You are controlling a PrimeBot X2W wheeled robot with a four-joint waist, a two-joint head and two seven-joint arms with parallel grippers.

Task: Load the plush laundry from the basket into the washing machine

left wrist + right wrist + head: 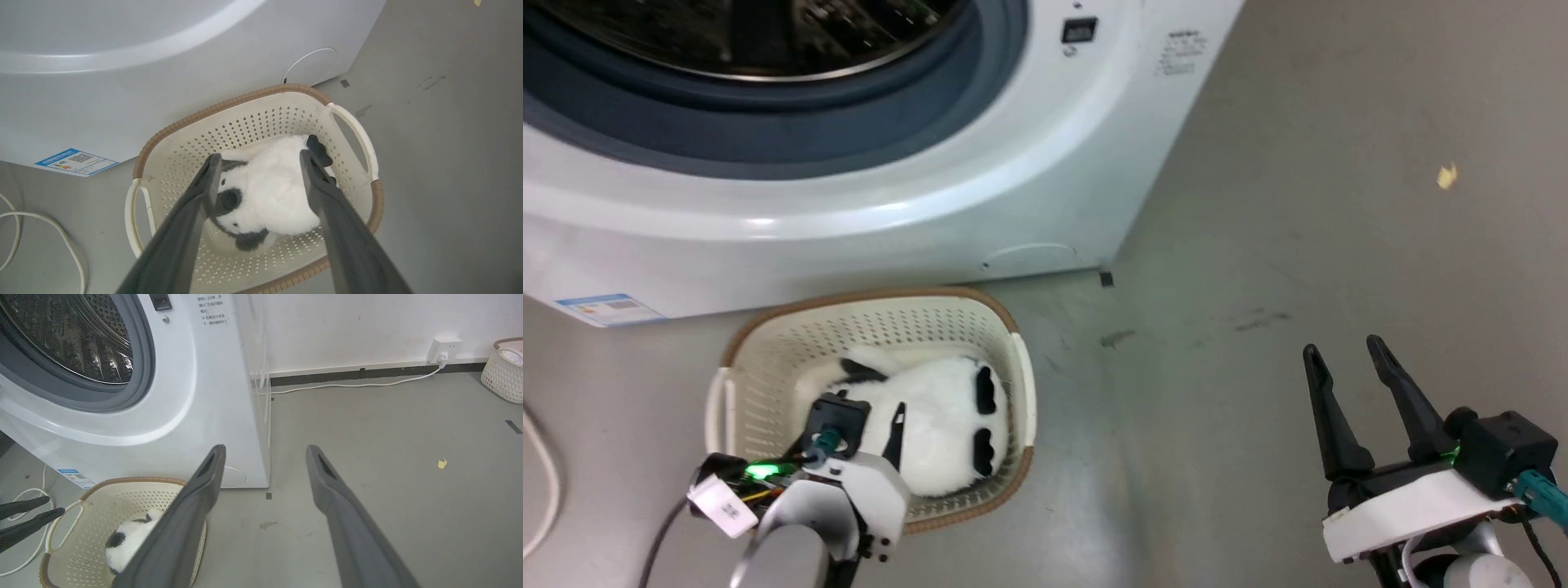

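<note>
The plush laundry (271, 192), a white panda-like toy with black paw pads (984, 416), lies in the cream basket (866, 318) on the floor against the washing machine (1029, 163). The washer's drum (77, 339) is uncovered inside its grey ring. My left gripper (260, 160) hangs open over the basket, its fingers (192, 212) spread either side of the toy's body and still above it. In the head view the left gripper (874, 429) points down at the toy. My right gripper (1343, 349) stands open over bare floor to the right, holding nothing.
A white cable (41, 228) loops on the floor left of the basket. Another cable runs along the wall to a socket (443, 349). A second woven basket (504, 371) stands far right by the wall. A yellow scrap (1446, 175) lies on the grey floor.
</note>
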